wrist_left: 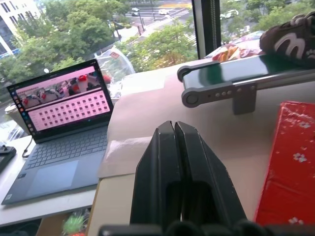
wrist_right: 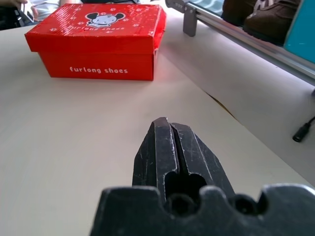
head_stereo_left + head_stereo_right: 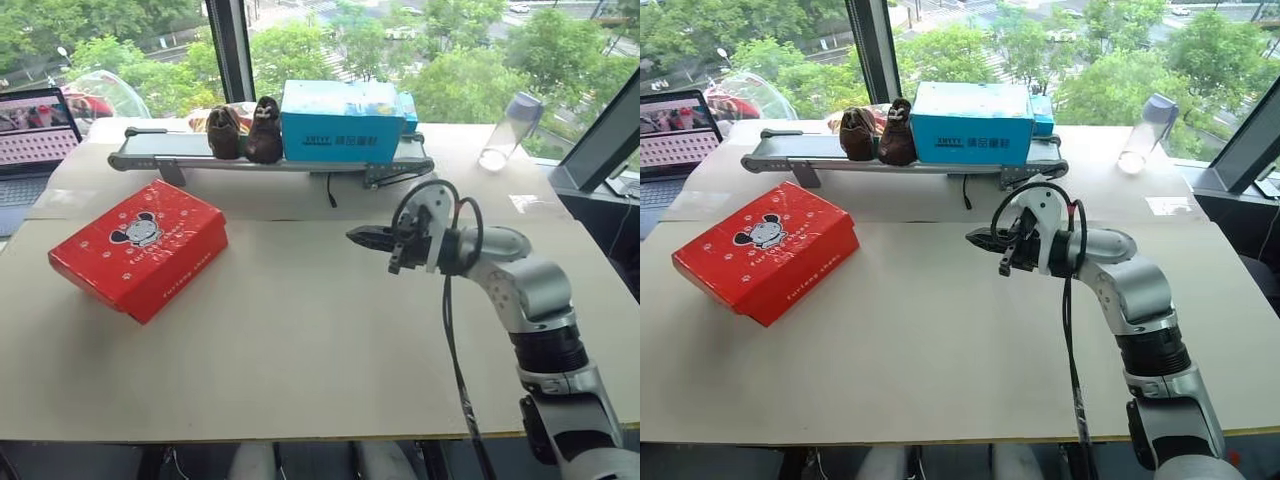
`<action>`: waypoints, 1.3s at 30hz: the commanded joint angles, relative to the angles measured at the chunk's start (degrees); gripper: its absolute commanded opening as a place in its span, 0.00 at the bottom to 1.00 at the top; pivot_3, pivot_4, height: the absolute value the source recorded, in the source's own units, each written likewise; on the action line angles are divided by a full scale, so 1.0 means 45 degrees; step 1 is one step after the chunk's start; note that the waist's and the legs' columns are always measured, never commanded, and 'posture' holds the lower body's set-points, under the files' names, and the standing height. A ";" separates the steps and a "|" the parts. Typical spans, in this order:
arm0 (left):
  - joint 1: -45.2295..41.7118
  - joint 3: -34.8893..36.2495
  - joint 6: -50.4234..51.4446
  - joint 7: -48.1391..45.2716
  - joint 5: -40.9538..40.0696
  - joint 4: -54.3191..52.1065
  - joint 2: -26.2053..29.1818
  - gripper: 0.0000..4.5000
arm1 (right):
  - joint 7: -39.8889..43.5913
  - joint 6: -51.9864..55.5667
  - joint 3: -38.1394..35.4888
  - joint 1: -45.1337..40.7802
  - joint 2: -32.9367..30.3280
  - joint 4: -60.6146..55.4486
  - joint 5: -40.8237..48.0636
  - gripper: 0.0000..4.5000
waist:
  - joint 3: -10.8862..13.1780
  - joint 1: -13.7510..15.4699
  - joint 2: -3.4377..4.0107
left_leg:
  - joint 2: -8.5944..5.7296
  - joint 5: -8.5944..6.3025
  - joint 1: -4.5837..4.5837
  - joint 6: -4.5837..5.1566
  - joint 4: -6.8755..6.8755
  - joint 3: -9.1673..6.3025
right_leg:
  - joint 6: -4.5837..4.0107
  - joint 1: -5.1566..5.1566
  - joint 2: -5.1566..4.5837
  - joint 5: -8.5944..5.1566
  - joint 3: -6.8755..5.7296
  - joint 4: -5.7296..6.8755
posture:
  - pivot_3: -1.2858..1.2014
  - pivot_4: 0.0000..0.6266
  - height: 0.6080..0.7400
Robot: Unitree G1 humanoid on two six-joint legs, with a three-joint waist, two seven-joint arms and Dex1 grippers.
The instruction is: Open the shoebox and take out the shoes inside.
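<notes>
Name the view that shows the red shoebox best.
The left eye view: the whole shoebox, lid shut. The right eye view shows it likewise, the right wrist view its lid and lettered side, the left wrist view just one edge.

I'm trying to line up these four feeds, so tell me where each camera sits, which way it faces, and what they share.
Left eye view: on the head, looking forward and down over the table; the right arm with its shut right claw shows.
Right eye view: the head's other eye, same scene.
Left wrist view: on the left wrist, looking along the shut left claw toward the laptop and window.
Right wrist view: on the right wrist, looking along its claw toward the closed shoebox.
Shared: all four show the shoebox, the conveyor and the dark brown shoes.
</notes>
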 commanded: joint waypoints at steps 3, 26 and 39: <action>-0.2167 -0.1715 -0.2781 0.1108 0.2161 0.3403 0.0160 0.01 | -0.0250 -0.0217 -0.0549 0.0059 -0.0164 -0.0644 0.0008 0.02 | 0.0002 0.0185 -0.0020 | 0.0001 0.0001 -0.0011 -0.0002 0.0007 0.0001 | 0.0001 -0.0003 0.0000 0.0003 -0.0004 0.0002 | 0.52 0.24 1.00; -0.2040 -0.4051 -0.4832 -0.4701 0.3419 0.3203 -0.3530 0.01 | -0.1645 0.0668 -0.1755 0.1212 -0.0726 -0.2314 0.0238 0.02 | 0.0010 0.0321 -0.0049 | 0.0003 0.0022 -0.0025 -0.0035 0.0146 0.0001 | -0.0002 -0.0011 0.0000 0.0003 -0.0015 0.0175 | 0.52 0.24 1.00; 0.2954 -0.3069 -0.0120 -0.4409 0.0357 -0.6422 -0.4375 0.01 | -0.1106 -0.0345 -0.0929 0.0343 -0.0348 -0.0692 -0.0423 0.02 | 0.0011 0.0010 -0.0047 | 0.0023 0.0024 -0.0009 -0.0029 0.0182 -0.0002 | 0.0002 -0.0001 0.0012 0.0025 0.0008 0.0201 | 0.52 0.24 1.00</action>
